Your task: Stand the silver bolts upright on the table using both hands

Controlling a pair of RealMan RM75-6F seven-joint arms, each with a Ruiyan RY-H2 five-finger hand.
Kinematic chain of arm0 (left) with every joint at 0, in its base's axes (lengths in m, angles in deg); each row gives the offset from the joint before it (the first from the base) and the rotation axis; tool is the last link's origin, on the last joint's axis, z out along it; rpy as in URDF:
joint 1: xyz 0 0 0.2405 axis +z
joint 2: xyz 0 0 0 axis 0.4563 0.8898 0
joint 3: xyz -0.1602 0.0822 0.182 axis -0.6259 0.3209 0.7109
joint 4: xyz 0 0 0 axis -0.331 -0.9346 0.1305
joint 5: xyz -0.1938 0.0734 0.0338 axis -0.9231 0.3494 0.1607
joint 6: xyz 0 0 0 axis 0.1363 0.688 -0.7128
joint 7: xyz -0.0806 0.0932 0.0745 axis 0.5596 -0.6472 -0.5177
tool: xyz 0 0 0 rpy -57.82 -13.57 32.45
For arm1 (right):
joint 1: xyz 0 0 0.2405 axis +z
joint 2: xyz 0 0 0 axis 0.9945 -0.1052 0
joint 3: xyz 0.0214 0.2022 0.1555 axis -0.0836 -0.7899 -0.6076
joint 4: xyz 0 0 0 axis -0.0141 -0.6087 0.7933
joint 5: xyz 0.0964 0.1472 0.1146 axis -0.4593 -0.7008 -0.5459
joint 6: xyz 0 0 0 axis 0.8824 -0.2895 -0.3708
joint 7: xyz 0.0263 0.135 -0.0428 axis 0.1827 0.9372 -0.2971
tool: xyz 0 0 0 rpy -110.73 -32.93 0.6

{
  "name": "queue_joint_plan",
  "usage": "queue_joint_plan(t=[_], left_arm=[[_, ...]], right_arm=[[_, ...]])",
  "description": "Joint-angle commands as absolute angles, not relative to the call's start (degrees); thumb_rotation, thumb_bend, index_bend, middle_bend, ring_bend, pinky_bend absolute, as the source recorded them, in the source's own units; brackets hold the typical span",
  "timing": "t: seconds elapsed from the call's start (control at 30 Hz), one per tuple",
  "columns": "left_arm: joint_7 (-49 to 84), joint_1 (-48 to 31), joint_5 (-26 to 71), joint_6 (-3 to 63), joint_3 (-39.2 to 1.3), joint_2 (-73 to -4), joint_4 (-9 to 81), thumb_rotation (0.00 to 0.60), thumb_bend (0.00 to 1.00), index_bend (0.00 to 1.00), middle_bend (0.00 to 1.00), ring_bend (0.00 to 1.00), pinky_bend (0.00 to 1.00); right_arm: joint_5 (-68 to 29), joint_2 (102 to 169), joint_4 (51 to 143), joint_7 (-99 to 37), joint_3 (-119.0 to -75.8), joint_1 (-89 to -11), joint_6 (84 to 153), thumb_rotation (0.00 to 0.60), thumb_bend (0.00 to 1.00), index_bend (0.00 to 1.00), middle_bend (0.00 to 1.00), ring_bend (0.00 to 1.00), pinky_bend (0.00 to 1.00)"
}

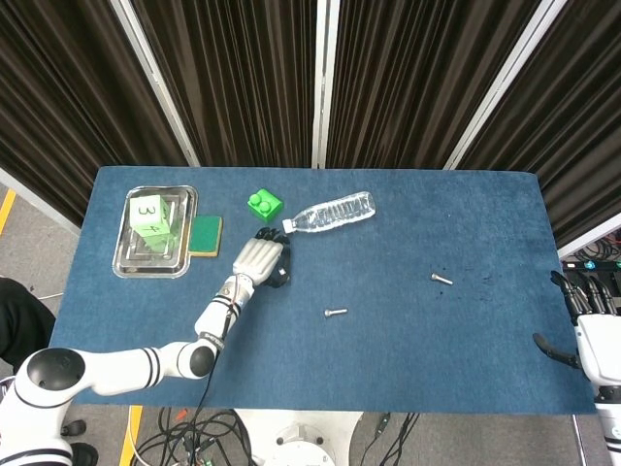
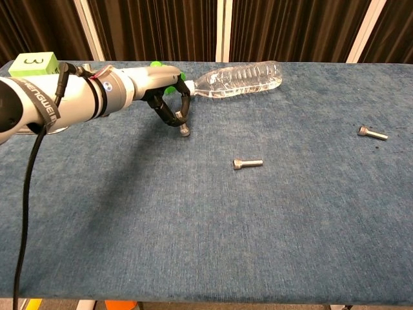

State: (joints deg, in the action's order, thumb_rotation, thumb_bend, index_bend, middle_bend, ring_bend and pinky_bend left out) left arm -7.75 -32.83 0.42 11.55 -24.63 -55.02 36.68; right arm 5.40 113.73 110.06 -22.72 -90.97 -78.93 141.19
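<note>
a: what do your hands have?

b: your right hand [image 1: 590,325] sits nearest you at the table's [image 1: 456,369] right edge, fingers [image 1: 582,291] spread apart, holding nothing and touching no bolt.

a: and the bolts?

b: the middle bolt [image 2: 248,163] lies flat on the blue cloth, the right bolt [image 2: 372,133] lies flat too, well apart from it.

a: the left one?

b: your left hand [image 1: 260,260] reaches further out, its dark fingertips [image 2: 179,116] curled down and pinching a third bolt [image 2: 185,130], which stands about upright with its head touching the cloth.

a: what's beyond it?

b: just behind lies a plastic bottle [image 1: 332,212] on its side, cap near your fingers. beside it a green block [image 1: 263,204], a sponge [image 1: 205,234], and a metal tray [image 1: 126,260] holding a green cube [image 1: 152,221].
</note>
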Motion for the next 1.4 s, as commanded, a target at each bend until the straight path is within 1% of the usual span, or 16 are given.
queue_joint_plan(t=[0.03, 0.73, 0.8, 0.83, 0.93, 0.97, 1.07, 1.27, 1.33, 1.4], left_arm=[[-7.55, -32.64, 1.12, 11.81, -24.27, -54.96, 36.96, 0.549, 0.38, 0.52, 0.18, 0.04, 0.0], [-8.88, -32.69, 2.73, 13.1, -23.23, -55.82, 37.34, 0.551, 0.38, 0.47, 0.18, 0.04, 0.0], [-8.9, -32.63, 2.82, 13.15, -23.22, -55.63, 37.63, 0.549, 0.38, 0.44, 0.18, 0.04, 0.0], [-8.79, -32.56, 2.88, 13.22, -23.29, -55.5, 37.84, 0.549, 0.37, 0.41, 0.18, 0.04, 0.0], [-7.23, -31.75, 4.14, 14.57, -23.99, -54.83, 39.1, 0.558, 0.28, 0.29, 0.18, 0.04, 0.0], [-6.56, -31.31, 4.94, 15.25, -24.18, -54.39, 39.74, 0.564, 0.25, 0.27, 0.18, 0.04, 0.0], [-4.25, -29.07, 8.56, 18.77, -24.42, -51.97, 42.64, 0.576, 0.22, 0.26, 0.18, 0.04, 0.0], [-0.91, -21.83, 17.54, 29.87, -22.99, -43.68, 50.65, 0.583, 0.18, 0.26, 0.18, 0.04, 0.0], [0.1, -18.79, 20.52, 33.76, -21.98, -40.19, 53.33, 0.588, 0.18, 0.26, 0.18, 0.04, 0.0], [1.37, -15.68, 23.15, 37.32, -20.87, -36.96, 55.63, 0.596, 0.18, 0.26, 0.18, 0.04, 0.0]], right_arm=[[5.45, 113.76, 110.05, -22.72, -90.97, -78.96, 141.25, 0.6, 0.1, 0.08, 0.19, 0.0, 0.0], [5.35, 114.08, 109.44, -22.06, -91.07, -79.45, 141.68, 0.6, 0.11, 0.08, 0.2, 0.0, 0.0], [5.36, 114.07, 109.38, -21.97, -91.08, -79.46, 141.66, 0.6, 0.11, 0.08, 0.2, 0.0, 0.0], [5.38, 114.06, 109.36, -21.94, -91.08, -79.44, 141.62, 0.6, 0.12, 0.08, 0.2, 0.0, 0.0], [5.76, 113.95, 109.41, -21.95, -90.97, -79.17, 141.24, 0.6, 0.12, 0.08, 0.2, 0.0, 0.0], [6.04, 113.88, 109.46, -21.98, -90.91, -78.99, 141.06, 0.6, 0.12, 0.08, 0.2, 0.0, 0.0], [7.83, 113.43, 109.92, -21.91, -90.59, -77.91, 140.23, 0.6, 0.11, 0.08, 0.2, 0.0, 0.0], [12.47, 112.21, 111.54, -21.19, -89.79, -74.48, 137.35, 0.6, 0.12, 0.09, 0.22, 0.0, 0.0], [14.13, 112.16, 112.09, -20.83, -89.64, -72.86, 136.04, 0.6, 0.12, 0.13, 0.23, 0.0, 0.0], [15.51, 112.33, 112.56, -20.79, -89.61, -70.76, 133.89, 0.6, 0.12, 0.2, 0.24, 0.0, 0.0]])
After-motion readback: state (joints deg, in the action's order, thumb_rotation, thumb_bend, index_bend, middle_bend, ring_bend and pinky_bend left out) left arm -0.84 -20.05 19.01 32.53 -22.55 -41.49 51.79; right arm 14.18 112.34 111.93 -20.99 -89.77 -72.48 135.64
